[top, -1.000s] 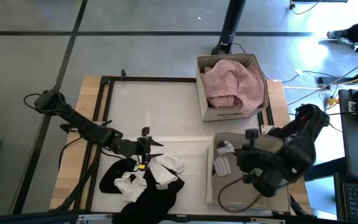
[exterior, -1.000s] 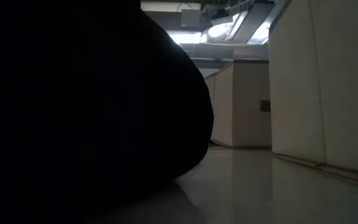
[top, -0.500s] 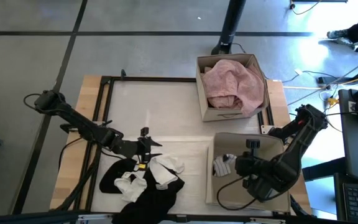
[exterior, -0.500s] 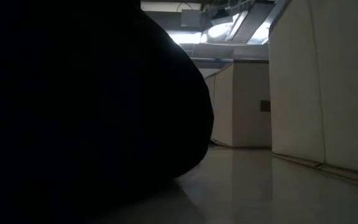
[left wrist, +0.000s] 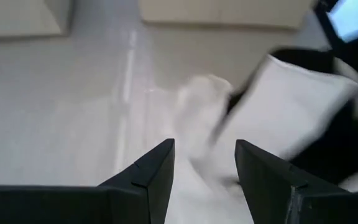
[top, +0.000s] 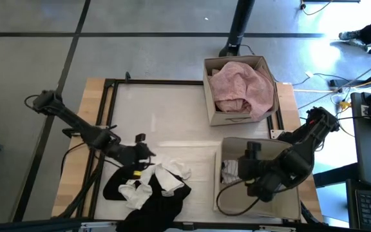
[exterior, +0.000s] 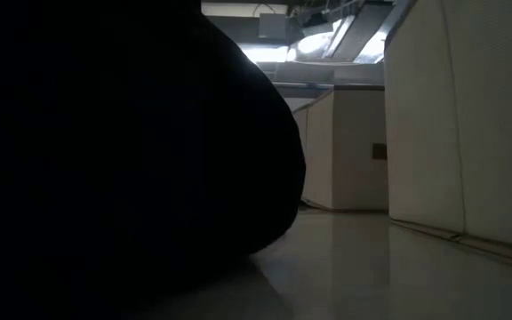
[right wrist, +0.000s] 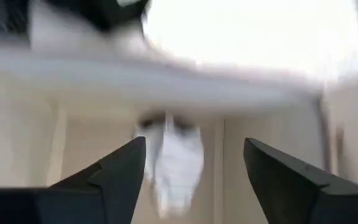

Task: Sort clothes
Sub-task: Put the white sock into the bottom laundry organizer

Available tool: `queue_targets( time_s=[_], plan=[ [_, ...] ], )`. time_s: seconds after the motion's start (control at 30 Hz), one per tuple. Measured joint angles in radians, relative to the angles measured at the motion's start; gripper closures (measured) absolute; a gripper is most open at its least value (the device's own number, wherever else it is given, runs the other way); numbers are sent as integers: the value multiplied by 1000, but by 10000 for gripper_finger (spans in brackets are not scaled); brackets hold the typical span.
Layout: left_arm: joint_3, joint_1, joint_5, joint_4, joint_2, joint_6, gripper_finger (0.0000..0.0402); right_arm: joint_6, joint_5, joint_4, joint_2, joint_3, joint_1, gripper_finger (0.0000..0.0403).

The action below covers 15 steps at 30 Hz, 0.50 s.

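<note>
The clothes lie in a pile at the table's near left: black pieces [top: 156,203] with small white ones [top: 169,175] on top. My left gripper [top: 145,154] is open over the pile's far edge, with a white piece [left wrist: 204,124] running between its fingers. My right gripper [top: 240,166] is open above the near cardboard box [top: 275,149]. A small white piece [right wrist: 169,158] lies on that box's floor ahead of its fingers, apart from them. A pale pink garment [top: 242,87] fills the far box [top: 207,96]. My left gripper comes at the pile slanting down from the table's left. Its open fingers [left wrist: 157,171] stand on either side of the white piece's near end [left wrist: 201,186]. Whether they touch it I cannot tell.
A black frame [top: 108,103] runs around the white work surface, which lies bare at the far left [top: 160,116]. In the low view a dark mass [exterior: 105,160] fills the left half, and the two boxes' walls [exterior: 452,116] stand at the right.
My right gripper has opened and let go of the small white piece, which has dropped to the floor of the near box. My left gripper has shifted a little toward the table's left edge over the pile, still open.
</note>
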Motion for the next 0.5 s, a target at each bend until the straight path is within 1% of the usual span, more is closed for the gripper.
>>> queue_targets(
  time_s=[0.13,0.23,0.37,0.5],
  plan=[
    [11,-87,6,-105,-45,-129,243,-265,91,240,7,3,-38,121],
    [11,-162,4,-144,-68,-242,243,-479,112,426,40,3,-85,121],
    [-1,-266,5,-150,-62,-385,243,-733,81,666,112,3,-159,124],
    [-45,-348,5,-103,-34,-511,243,-911,14,877,206,3,-232,125]
  ],
)
